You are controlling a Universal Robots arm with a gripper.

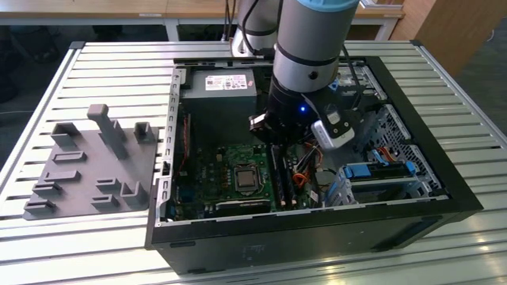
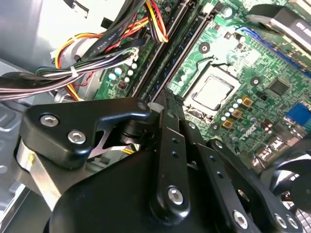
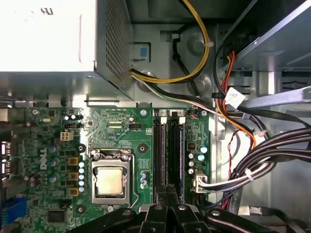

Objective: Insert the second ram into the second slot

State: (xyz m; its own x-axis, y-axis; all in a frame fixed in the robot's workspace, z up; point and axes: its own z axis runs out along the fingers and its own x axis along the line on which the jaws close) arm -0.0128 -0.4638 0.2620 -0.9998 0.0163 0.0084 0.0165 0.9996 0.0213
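My gripper (image 1: pixel 276 144) hangs inside the open computer case (image 1: pixel 443 184), just above the far end of the memory slots (image 1: pixel 279 175) beside the processor socket (image 1: pixel 246 176). In both wrist views the black fingers lie pressed together, gripper (image 3: pixel 168 190) and gripper (image 2: pixel 164 97) shut, in line with the slots (image 3: pixel 170 145). Thin dark strips stand edge-on in the slots (image 2: pixel 177 48). I cannot tell whether one of them is the second ram, and I see nothing between the fingertips.
A bundle of black, yellow and orange cables (image 3: pixel 252 160) runs close beside the slots. The power supply (image 1: pixel 225 83) sits at the case's far end, a drive cage (image 1: pixel 376 178) at the exterior view's right. A grey holder fixture (image 1: pixel 95 160) lies on the slatted table.
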